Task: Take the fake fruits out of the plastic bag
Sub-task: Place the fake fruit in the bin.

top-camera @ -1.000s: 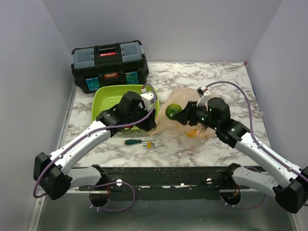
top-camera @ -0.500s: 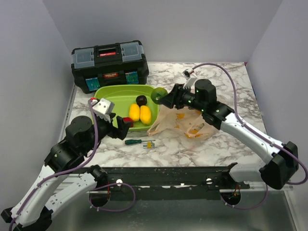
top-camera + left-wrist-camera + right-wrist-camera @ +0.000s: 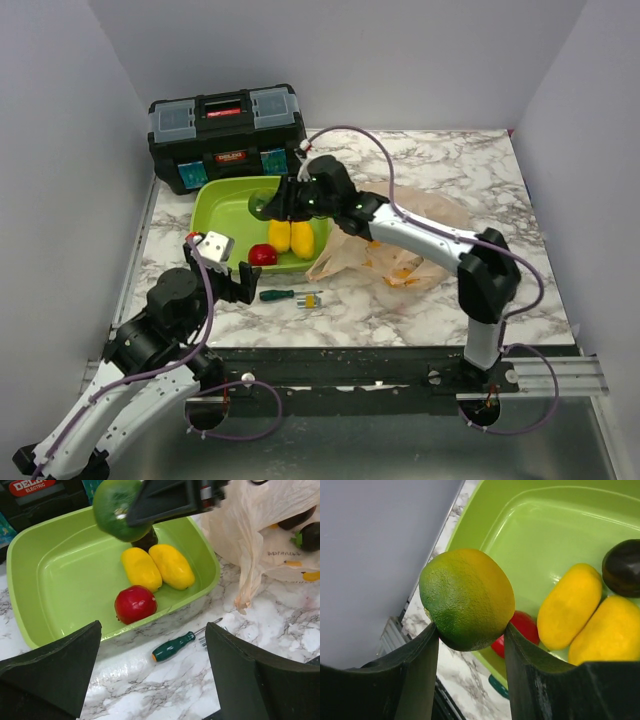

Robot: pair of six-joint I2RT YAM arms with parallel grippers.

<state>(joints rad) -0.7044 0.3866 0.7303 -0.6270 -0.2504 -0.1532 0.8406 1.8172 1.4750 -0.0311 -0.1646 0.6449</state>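
My right gripper (image 3: 270, 207) is shut on a green round fruit (image 3: 467, 597) and holds it above the lime-green tray (image 3: 215, 200). The fruit also shows in the left wrist view (image 3: 112, 507). In the tray lie two yellow oblong fruits (image 3: 157, 567), a dark fruit (image 3: 622, 567) and a shiny red ball (image 3: 135, 603). The peach plastic bag (image 3: 400, 250) lies right of the tray; dark purple fruits (image 3: 310, 535) and something orange (image 3: 305, 575) show through it. My left gripper (image 3: 152, 630) is open and empty, near the tray's front edge.
A green-handled screwdriver (image 3: 277, 294) and a small yellow item (image 3: 310, 299) lie on the marble table in front of the tray. A black toolbox (image 3: 228, 135) stands behind the tray. Grey walls close in the left, right and back.
My right arm has carried the green fruit left from the bag to over the tray. My left arm has pulled back from the tray toward the near left.
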